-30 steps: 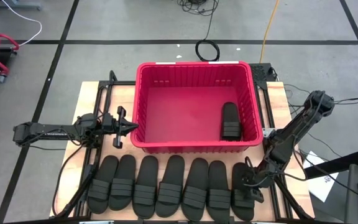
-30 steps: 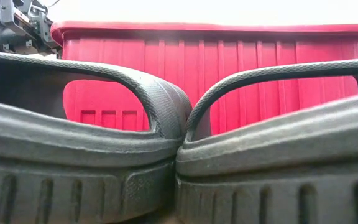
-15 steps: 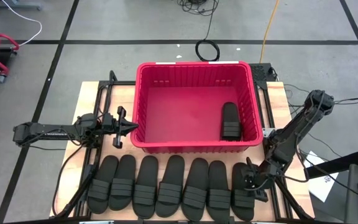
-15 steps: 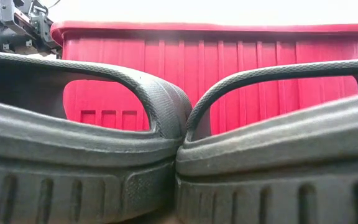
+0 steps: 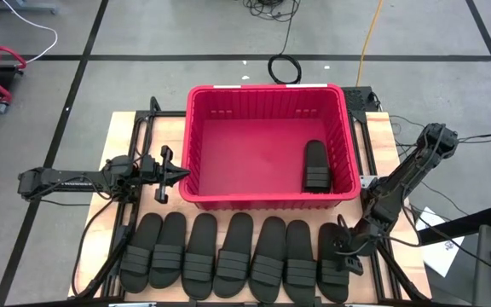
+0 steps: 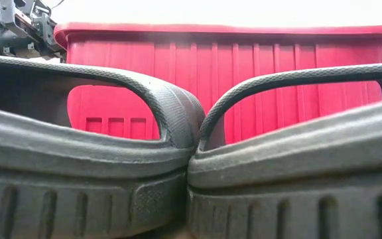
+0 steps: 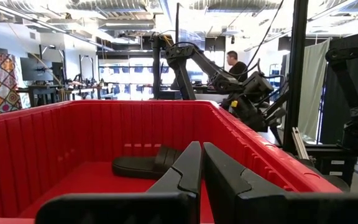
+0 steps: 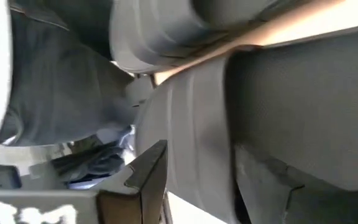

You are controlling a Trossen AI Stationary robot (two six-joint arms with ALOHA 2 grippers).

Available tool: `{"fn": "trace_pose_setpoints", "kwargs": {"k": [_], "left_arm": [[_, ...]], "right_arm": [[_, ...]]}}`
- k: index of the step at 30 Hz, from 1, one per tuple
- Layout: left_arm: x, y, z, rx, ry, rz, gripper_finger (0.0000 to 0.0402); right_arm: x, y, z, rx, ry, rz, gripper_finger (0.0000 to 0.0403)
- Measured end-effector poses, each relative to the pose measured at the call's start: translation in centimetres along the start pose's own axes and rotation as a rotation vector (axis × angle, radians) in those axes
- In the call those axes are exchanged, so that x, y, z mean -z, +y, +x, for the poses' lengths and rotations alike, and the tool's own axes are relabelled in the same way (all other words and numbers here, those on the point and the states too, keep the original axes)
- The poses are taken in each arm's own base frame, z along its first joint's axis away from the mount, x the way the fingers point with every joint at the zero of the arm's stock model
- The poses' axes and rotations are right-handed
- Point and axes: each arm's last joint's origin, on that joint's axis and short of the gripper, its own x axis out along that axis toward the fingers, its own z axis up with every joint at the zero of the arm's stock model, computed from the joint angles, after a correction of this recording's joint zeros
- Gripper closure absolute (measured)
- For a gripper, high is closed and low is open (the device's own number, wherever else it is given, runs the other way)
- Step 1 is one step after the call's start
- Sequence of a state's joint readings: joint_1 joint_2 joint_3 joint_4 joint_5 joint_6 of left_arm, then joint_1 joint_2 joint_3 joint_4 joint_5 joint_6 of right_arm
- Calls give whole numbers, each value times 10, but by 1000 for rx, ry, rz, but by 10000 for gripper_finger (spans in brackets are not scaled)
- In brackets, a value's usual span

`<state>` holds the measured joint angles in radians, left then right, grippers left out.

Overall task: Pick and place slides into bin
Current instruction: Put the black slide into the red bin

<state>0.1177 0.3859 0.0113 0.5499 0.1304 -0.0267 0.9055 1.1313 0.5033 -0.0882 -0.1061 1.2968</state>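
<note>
Slides: 7 lie in a row [image 5: 237,256] on the table in front of the red bin [image 5: 196,136], 1 [image 5: 315,166] already inside. The right gripper [image 5: 345,247] straddles the rightmost slide's strap [image 8: 197,124]; whether it is clamped I cannot tell. A shallow bite could slip when lifted. The left gripper [image 5: 170,173] waits, jaws together, beside the bin

No text, label, brand, number or sign can be read in any view. Blurred white marks are seen at one edge of the right wrist view, but they cannot be made out as letters or figures.
</note>
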Motion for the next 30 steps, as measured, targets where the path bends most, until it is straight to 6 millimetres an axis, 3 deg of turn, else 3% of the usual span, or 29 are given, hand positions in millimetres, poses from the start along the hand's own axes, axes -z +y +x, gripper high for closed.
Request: {"fn": "trace_pose_setpoints", "kwargs": {"k": [10, 17, 20, 25, 30], "left_arm": [[0, 0, 0, 1, 0, 25, 380], [0, 0, 0, 1, 0, 26, 380], [0, 0, 0, 1, 0, 26, 380], [0, 0, 0, 1, 0, 25, 380], [0, 0, 0, 1, 0, 29, 380]], "right_arm": [[1, -2, 5, 17, 11, -17, 234], [4, -3, 17, 1, 138, -15, 239], [5, -2, 22, -27, 181, -17, 271], [3, 6, 21, -111, 167, -38, 379], [2, 11, 13, -156, 153, -43, 391]]}}
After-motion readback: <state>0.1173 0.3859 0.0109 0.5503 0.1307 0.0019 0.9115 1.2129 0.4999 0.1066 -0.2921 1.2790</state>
